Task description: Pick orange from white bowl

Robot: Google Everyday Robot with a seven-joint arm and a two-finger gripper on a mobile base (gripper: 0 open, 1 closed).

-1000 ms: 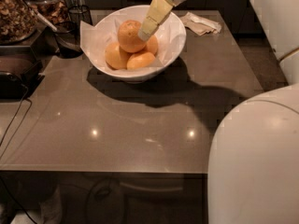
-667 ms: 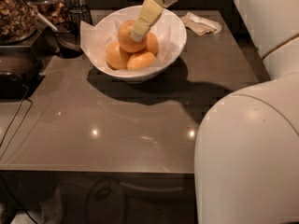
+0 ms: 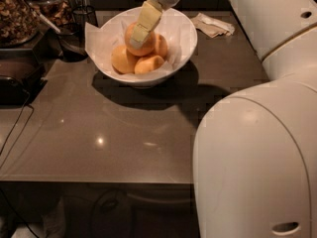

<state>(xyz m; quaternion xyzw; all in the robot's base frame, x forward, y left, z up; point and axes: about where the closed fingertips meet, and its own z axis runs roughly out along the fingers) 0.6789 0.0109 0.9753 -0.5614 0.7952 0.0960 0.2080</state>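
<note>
The white bowl [image 3: 185, 38] with a paper liner stands at the back of the grey table. It holds several orange fruits. The orange [image 3: 144, 44], the biggest and deepest in colour, sits on top of the pile. Two paler fruits [image 3: 123, 59] lie in front of it. My gripper [image 3: 138, 36] reaches down from the top of the view into the bowl and crosses in front of the orange's middle from its upper right. Part of the orange is hidden behind it.
A crumpled napkin [image 3: 214, 25] lies right of the bowl. A dark tray and containers of snacks [image 3: 20, 19] stand at the left, with a black cable [image 3: 15, 128] along the left edge. My white arm body [image 3: 257, 152] fills the right foreground.
The gripper has moved left and down in front of the orange. My arm body has swung further into the right side of the view.
</note>
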